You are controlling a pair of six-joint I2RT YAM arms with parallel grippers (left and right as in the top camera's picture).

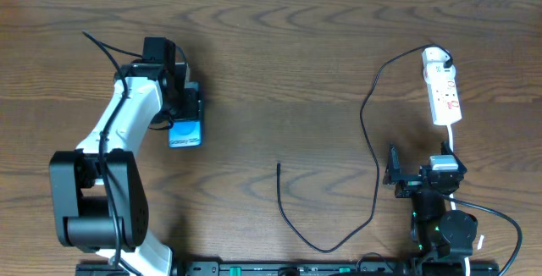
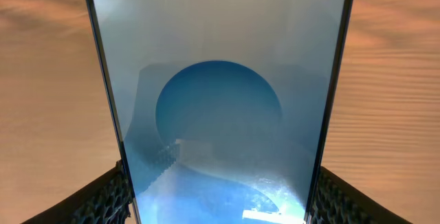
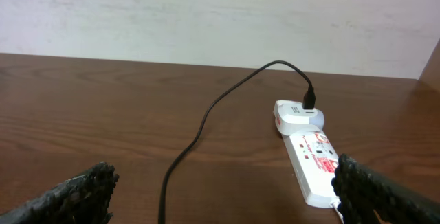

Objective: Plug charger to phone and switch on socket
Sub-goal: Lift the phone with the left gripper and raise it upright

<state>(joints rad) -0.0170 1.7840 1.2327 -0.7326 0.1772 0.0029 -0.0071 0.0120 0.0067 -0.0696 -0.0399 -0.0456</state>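
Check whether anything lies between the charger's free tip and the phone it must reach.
Nothing visible does. Only bare table lies between the free tip of the charger and the phone. The left hand grips the phone by its side edges, and the end nearer the tip shows uncovered from overhead.

White-shelled left arm (image 1: 127, 115) with black joints, compact black right arm (image 1: 440, 221), black cables (image 1: 100, 46), knurled black fingers (image 3: 72, 196)

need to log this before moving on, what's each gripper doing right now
left gripper: closed on the phone, gripping its two long edges
right gripper: open, holding nothing
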